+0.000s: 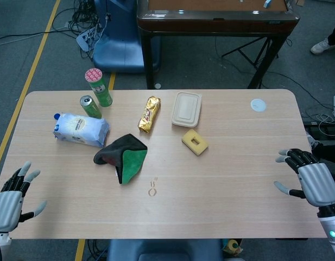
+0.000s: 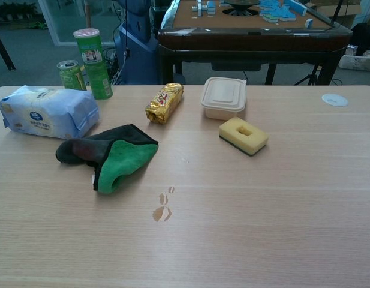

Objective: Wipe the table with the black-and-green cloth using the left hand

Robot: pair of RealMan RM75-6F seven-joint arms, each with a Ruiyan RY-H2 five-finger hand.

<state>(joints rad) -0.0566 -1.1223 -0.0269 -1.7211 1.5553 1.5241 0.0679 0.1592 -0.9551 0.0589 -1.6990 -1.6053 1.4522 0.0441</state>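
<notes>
Left hand (image 1: 8,202) empty, fingers spread, at the table's (image 1: 238,174) near-left corner.
Right hand (image 1: 313,181) likewise empty with fingers apart, off the right edge. Black-and-green cloth (image 1: 122,156) lies crumpled left of centre, touching neither hand, a small spill (image 1: 152,188) just beside it on the near side.
</notes>
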